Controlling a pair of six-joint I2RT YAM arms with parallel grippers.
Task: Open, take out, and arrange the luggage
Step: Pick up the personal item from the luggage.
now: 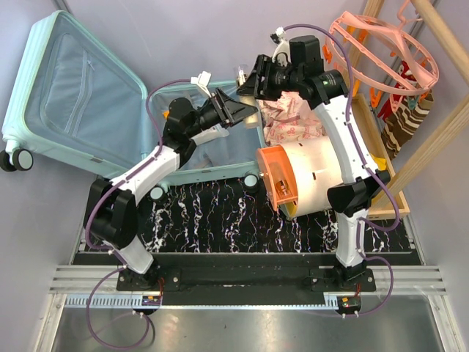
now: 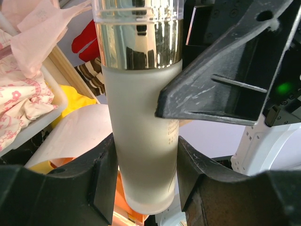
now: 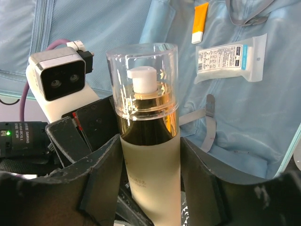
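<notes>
Luggage (image 1: 80,95) lies open beyond the black marbled mat (image 1: 220,213), beneath and left of the jaws. Left gripper (image 2: 146,160) clamps and right gripper (image 3: 150,150) is closing on one frosted bottle (image 2: 141,103), tip to tip. Pink hangers (image 1: 344,31) hang right of them.

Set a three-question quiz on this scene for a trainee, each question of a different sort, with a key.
1. True or false: the luggage is closed.
2. What stands between the fingers of the left gripper?
A. a frosted pump bottle
B. a pink hanger
C. a white packet
3. Fill in: the tube lying on the luggage's lining has a body of the colour ____.

Key: 1 false, it lies open; 2 A; 3 orange.
</notes>
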